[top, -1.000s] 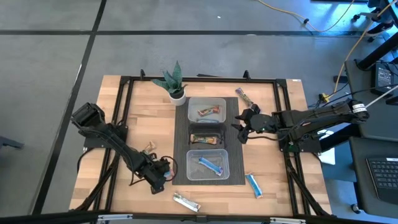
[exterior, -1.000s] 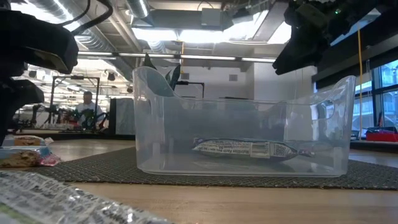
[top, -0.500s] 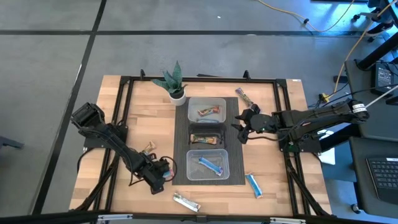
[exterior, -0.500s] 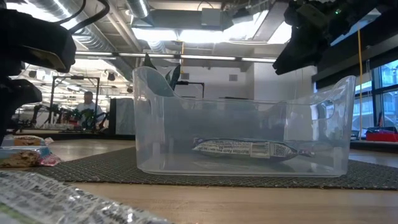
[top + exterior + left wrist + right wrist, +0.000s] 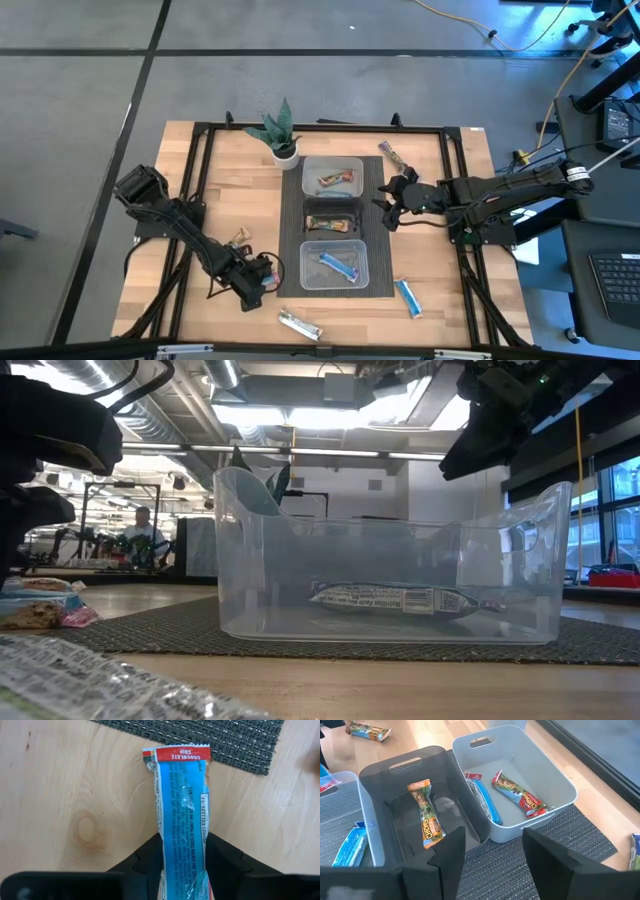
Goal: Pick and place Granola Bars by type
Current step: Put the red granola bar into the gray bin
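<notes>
My left gripper [image 5: 262, 282] is low over the wood at the left edge of the dark mat, shut on a blue granola bar [image 5: 182, 810]. The bar's red-banded end [image 5: 177, 754] points at the mat. My right gripper [image 5: 390, 205] hovers open by the right side of the middle bin [image 5: 333, 222], touching nothing. That bin holds a gold bar [image 5: 426, 817]. The far bin [image 5: 333, 178] holds a brown-red bar [image 5: 520, 797] and a blue one [image 5: 485, 802]. Another blue bar [image 5: 400, 598] lies in the near bin [image 5: 335, 265]. My left gripper pinches the blue bar between its two fingers [image 5: 147, 857], one on each long edge [image 5: 162, 845], on the half away from the red-banded end. The bar runs forward out of the fingers, flat over the wood. Whether it rests on the table, I cannot tell.
Loose bars lie on the wood: a silver-white one [image 5: 299, 324] at the near edge, a blue one [image 5: 408, 297] near right of the mat, one [image 5: 393, 155] at the far right, one [image 5: 238, 238] left of the mat. A potted plant [image 5: 280, 135] stands behind the far bin.
</notes>
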You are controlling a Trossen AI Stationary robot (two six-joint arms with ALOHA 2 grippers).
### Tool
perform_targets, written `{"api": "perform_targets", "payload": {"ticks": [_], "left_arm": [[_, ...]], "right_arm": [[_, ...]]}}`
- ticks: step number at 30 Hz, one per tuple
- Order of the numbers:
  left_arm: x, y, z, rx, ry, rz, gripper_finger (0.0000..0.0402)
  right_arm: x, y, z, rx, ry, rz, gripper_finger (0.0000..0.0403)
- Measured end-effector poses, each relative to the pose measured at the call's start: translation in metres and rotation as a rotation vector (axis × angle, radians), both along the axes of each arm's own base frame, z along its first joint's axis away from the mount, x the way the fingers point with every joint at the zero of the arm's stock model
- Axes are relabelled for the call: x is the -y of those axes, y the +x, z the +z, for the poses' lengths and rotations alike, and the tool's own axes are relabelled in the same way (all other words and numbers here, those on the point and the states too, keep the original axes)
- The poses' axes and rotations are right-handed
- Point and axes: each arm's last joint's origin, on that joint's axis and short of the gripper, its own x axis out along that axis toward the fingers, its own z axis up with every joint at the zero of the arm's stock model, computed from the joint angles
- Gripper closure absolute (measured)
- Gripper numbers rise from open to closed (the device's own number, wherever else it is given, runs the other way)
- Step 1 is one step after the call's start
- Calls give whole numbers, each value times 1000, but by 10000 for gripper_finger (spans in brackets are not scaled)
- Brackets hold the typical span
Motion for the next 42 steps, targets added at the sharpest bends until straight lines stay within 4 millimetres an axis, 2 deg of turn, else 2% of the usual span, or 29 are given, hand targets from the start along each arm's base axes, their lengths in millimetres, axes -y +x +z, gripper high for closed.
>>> {"api": "perform_targets", "payload": {"ticks": [6, 11, 16, 23, 29, 36, 39, 42], "left_arm": [[-3, -1, 7, 7, -24, 2, 289], [-14, 1, 31, 87, -51, -16, 293], [-36, 3, 63, 228, -42, -43, 296], [-86, 9, 104, 460, 128, -9, 297], [-137, 28, 123, 557, 232, -54, 298], [-196, 65, 142, 564, 368, -104, 298], [-216, 84, 143, 549, 425, -121, 298], [-232, 103, 137, 557, 410, -161, 298]], "right_arm": [[0, 0, 0, -2, 0, 0, 203], [0, 0, 0, -3, 1, 0, 203], [0, 0, 0, -1, 10, 0, 203], [-5, 0, 0, -13, 184, 95, 203], [-11, -5, 2, -73, 294, 63, 203], [-17, -15, -5, -163, 376, -25, 203], [-21, -20, -8, -195, 423, -74, 203], [-24, -25, -11, -224, 474, -141, 203]]}}
